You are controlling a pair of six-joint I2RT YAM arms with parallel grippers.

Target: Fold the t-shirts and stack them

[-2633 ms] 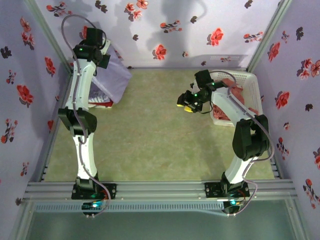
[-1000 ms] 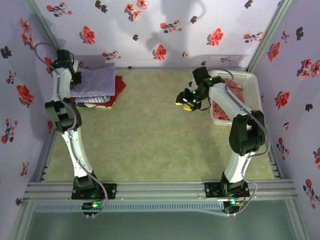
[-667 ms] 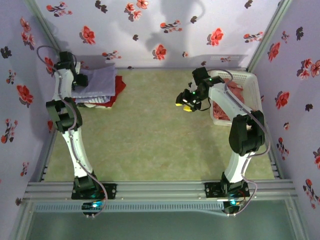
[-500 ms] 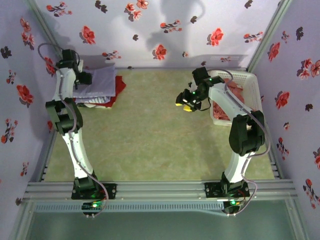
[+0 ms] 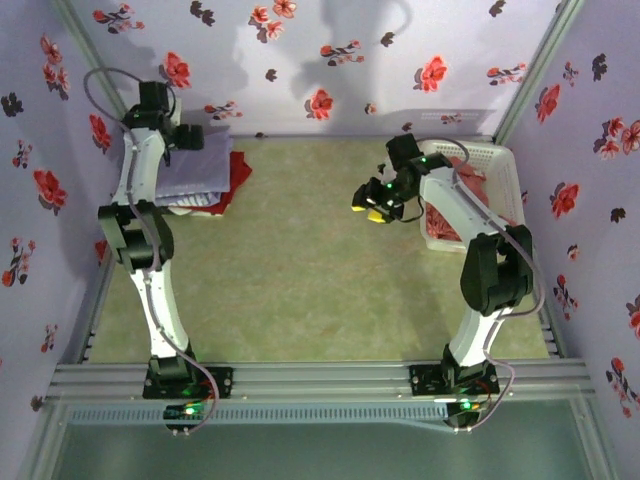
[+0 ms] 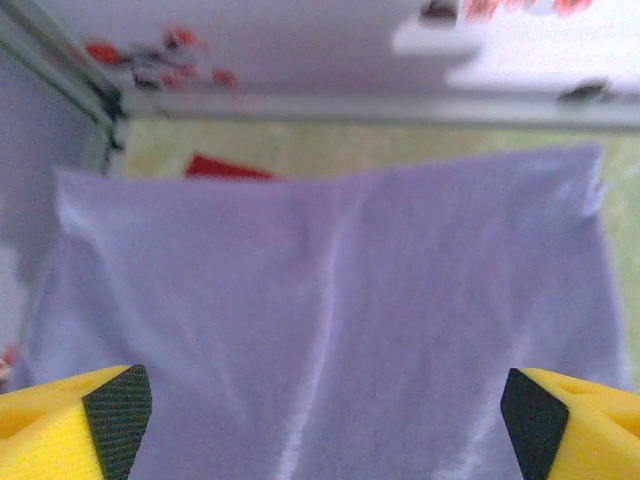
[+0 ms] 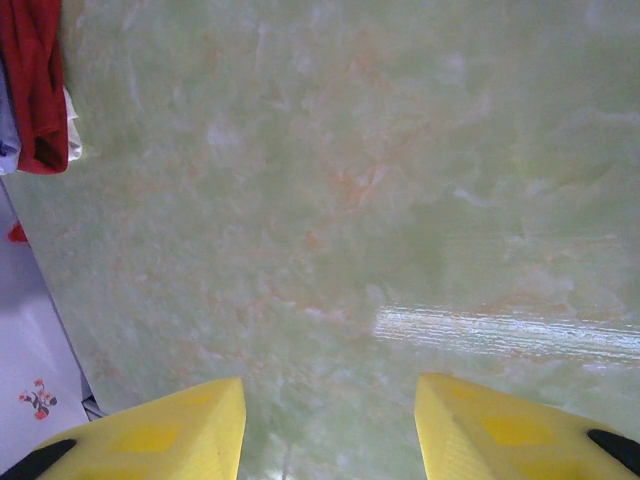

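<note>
Letting go, the left hand (image 6: 325, 420) now hovers spread above the folded lavender shirt (image 6: 330, 280) on the corner pile (image 5: 222, 190); the right hand (image 7: 330, 420) gapes empty. Dragging low could rumple that fold.

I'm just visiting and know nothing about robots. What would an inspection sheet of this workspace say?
Surface: mottled green table.
Job's things: lavender t-shirt folded atop a red t-shirt, far left corner; red cloth in the white basket, right.
Clutter: nothing seen.
Grippers: left gripper open above the lavender t-shirt; right gripper open, empty, over the table.
Cables: grey cable loops beside the left arm.
Surroundings: lilac walls with red flowers.
</note>
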